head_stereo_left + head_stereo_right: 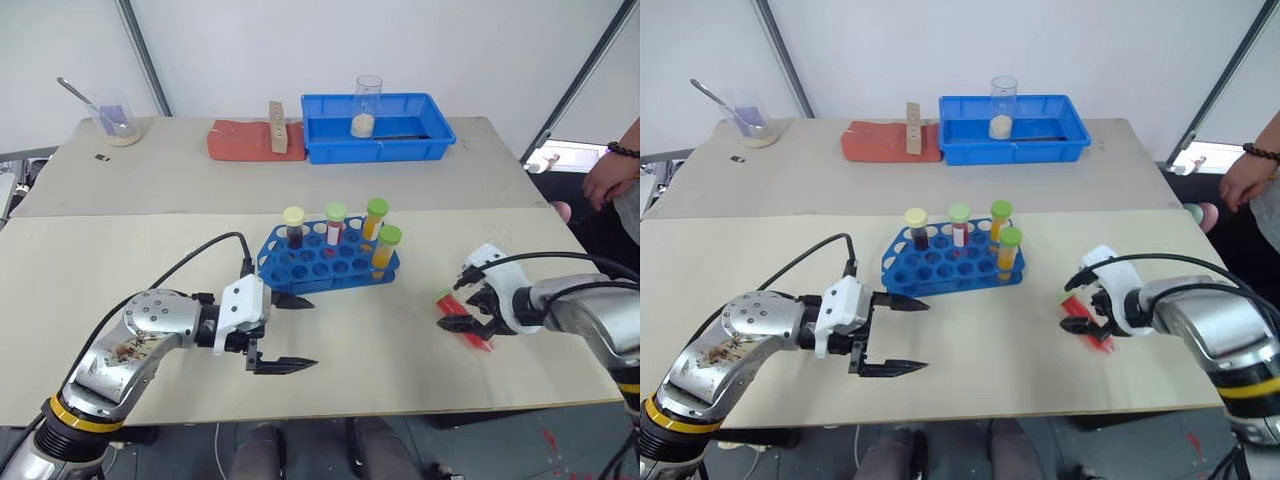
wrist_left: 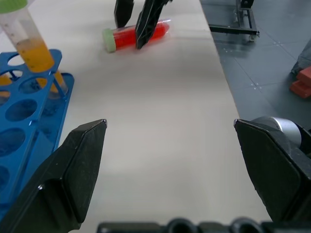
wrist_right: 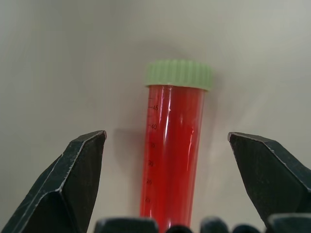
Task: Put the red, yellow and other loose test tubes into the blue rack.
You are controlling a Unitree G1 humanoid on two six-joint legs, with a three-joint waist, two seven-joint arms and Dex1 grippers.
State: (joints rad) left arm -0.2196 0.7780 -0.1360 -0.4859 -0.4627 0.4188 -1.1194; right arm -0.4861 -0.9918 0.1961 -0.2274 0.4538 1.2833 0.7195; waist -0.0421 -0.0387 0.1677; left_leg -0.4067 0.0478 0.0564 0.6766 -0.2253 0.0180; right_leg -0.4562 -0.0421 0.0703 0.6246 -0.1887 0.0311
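Observation:
The blue rack [image 1: 322,270] stands mid-table with several capped tubes upright in it: a cream-capped dark one [image 1: 293,227], a green-capped red one [image 1: 335,224] and two green-capped yellow ones [image 1: 375,216] [image 1: 386,250]. One loose test tube [image 1: 468,328], bright red with a green cap, lies flat on the table to the rack's right. My right gripper [image 1: 455,305] is open and points down over it, a finger on each side of the red tube [image 3: 172,155], not touching. My left gripper [image 1: 290,333] is open and empty just in front of the rack's left end.
At the back of the table sit a blue tray [image 1: 400,148] holding a glass beaker [image 1: 367,106], a red pad [image 1: 240,142] with a wooden block [image 1: 277,127], and a beaker with a spoon [image 1: 115,122]. A person's hand [image 1: 608,178] hangs beyond the right edge.

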